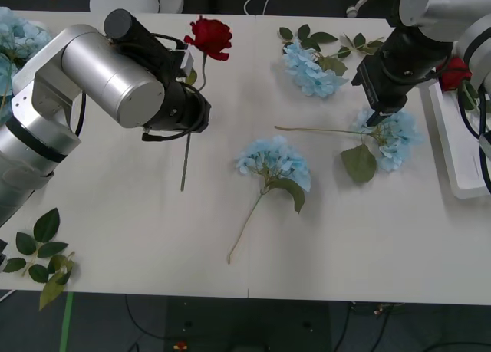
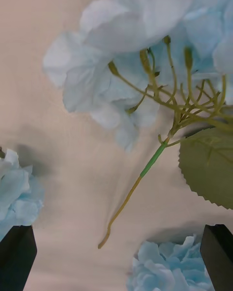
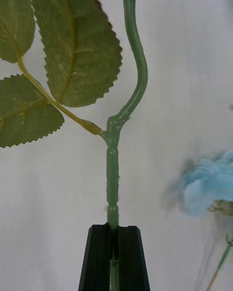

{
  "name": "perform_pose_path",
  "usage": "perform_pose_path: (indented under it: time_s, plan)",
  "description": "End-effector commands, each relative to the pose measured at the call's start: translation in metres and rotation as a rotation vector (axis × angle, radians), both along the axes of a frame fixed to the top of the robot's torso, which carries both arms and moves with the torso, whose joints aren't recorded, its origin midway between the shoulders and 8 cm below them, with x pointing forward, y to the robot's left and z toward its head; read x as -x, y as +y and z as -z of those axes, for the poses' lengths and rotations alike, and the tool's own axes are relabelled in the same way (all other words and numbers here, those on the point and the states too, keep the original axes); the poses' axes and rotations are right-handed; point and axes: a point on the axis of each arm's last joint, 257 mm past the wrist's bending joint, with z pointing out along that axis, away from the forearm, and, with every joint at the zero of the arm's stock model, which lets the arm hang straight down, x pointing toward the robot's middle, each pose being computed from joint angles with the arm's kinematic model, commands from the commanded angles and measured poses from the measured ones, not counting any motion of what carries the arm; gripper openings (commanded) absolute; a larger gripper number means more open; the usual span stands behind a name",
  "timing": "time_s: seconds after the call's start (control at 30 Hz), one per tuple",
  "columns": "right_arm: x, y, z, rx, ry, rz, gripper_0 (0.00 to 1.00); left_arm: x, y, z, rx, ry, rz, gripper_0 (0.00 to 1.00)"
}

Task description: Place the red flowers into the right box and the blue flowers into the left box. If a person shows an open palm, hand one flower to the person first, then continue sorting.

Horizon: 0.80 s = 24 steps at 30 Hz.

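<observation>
A thin green plastic rose stem (image 3: 112, 174) is pinched between the closed black fingers of the left gripper (image 3: 114, 257), the deep-red fabric rose (image 1: 209, 36) being held at about ten o'clock on the white table (image 1: 153, 229). The right gripper (image 1: 381, 116), fingers spread and empty, hovers over a fluffy pale-blue hydrangea (image 1: 391, 137) at three o'clock. Sorting is judged barely begun: another red bloom (image 1: 454, 72) sits by the white box (image 1: 453, 149) at right, while at least four hydrangeas remain on the table.

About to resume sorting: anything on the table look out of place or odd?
Nothing damaged. One loose sprig of bare green leaves lies at the table's near left corner, bloomless. The left gripper is shut on the red rose's thin green stem; the right gripper hovers open over a pale-blue hydrangea.
</observation>
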Motion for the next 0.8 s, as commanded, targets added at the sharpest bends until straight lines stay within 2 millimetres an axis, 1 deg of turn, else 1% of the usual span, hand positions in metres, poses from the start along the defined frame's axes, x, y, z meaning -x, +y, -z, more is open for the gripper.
perform_pose_path:
  time_s: [0.03,0.17,0.2,0.27,0.3,0.37,0.4,0.43,0.5,0.57,0.63,0.67,0.8]
  plan:
    - [-0.006,-0.011,-0.015,0.011,-0.053,0.010,1.00,-0.002,-0.018,-0.052,0.090,-0.178,0.096,0.00]
    - [-0.003,-0.007,0.001,0.001,-0.066,0.028,1.00,0.008,-0.060,-0.090,0.232,-0.302,0.171,0.00]
    - [-0.004,-0.006,0.002,0.002,-0.074,0.029,1.00,0.010,-0.065,-0.094,0.248,-0.314,0.180,0.00]
    - [-0.003,-0.006,0.012,0.010,-0.089,0.044,1.00,0.016,-0.087,-0.113,0.306,-0.362,0.219,0.00]
    - [-0.003,-0.006,0.014,0.006,-0.092,0.053,1.00,0.017,-0.091,-0.119,0.321,-0.376,0.224,0.00]
    - [-0.004,-0.009,0.022,-0.001,-0.097,0.079,1.00,0.022,-0.112,-0.140,0.395,-0.430,0.253,0.00]
    - [-0.004,-0.010,0.025,-0.001,-0.098,0.082,1.00,0.022,-0.115,-0.145,0.406,-0.447,0.256,0.00]
    - [-0.005,-0.012,0.027,0.000,-0.107,0.089,1.00,0.024,-0.126,-0.156,0.446,-0.479,0.264,0.00]
    - [-0.007,-0.012,0.032,-0.002,-0.119,0.096,1.00,0.026,-0.135,-0.167,0.487,-0.505,0.268,0.00]
    - [-0.010,-0.015,0.039,0.010,-0.136,0.103,1.00,0.028,-0.147,-0.178,0.526,-0.532,0.268,0.00]
    - [-0.011,-0.016,0.047,0.033,-0.146,0.105,1.00,0.028,-0.155,-0.191,0.586,-0.553,0.242,0.00]
    - [-0.012,-0.017,0.051,0.042,-0.148,0.109,1.00,0.027,-0.158,-0.197,0.616,-0.565,0.226,0.00]
    - [-0.013,-0.023,0.063,0.075,-0.154,0.124,1.00,0.025,-0.164,-0.213,0.673,-0.598,0.179,0.00]
